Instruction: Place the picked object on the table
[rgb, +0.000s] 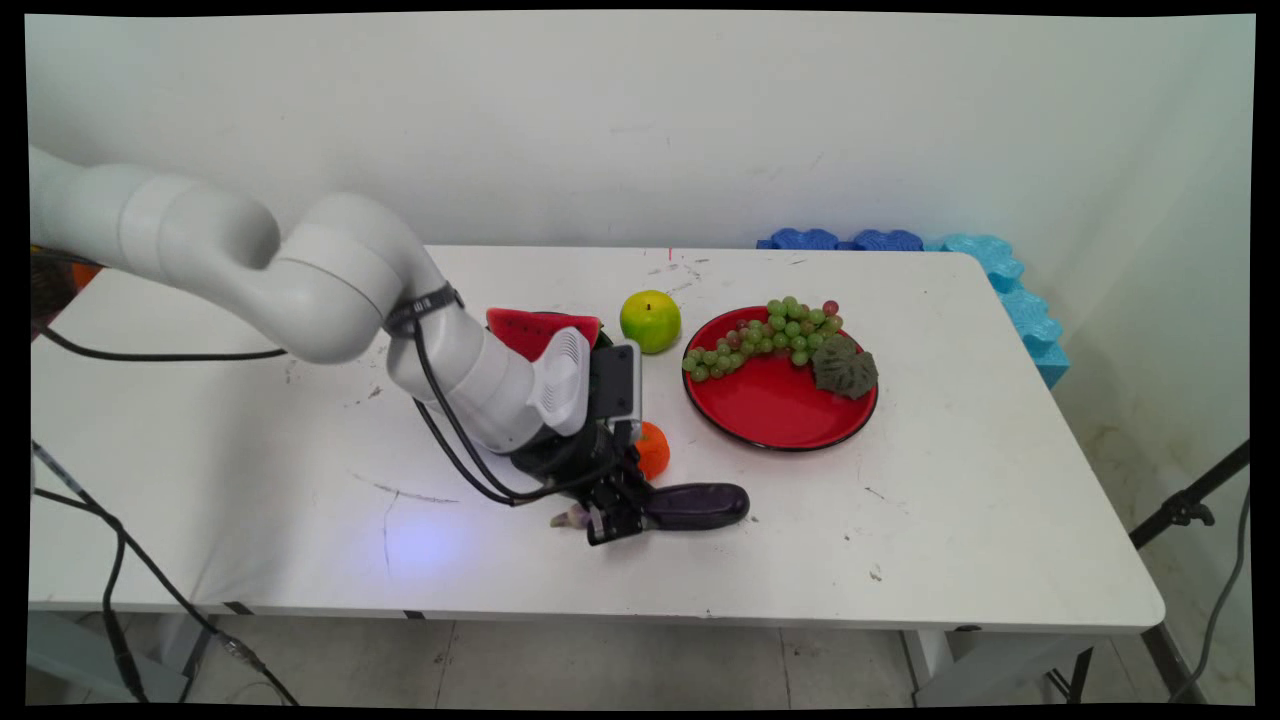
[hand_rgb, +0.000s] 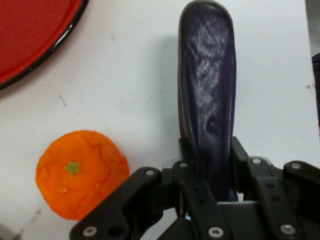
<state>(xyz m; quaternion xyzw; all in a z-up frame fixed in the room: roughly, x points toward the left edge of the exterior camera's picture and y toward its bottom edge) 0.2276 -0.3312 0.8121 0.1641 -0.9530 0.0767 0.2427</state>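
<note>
Grip: black two-finger gripper (hand_rgb: 207, 165) pinches the long glossy dark-purple eggplant (hand_rgb: 207, 85) near its stem end.
Risk: long free end could sag or twist loose; round orange tangerine (hand_rgb: 82, 172) sits just beside, easily knocked.

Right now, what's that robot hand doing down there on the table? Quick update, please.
Gripper down at the table, shut on purple eggplant. Orange close beside it, not touching. Red plate with grapes further off.
</note>
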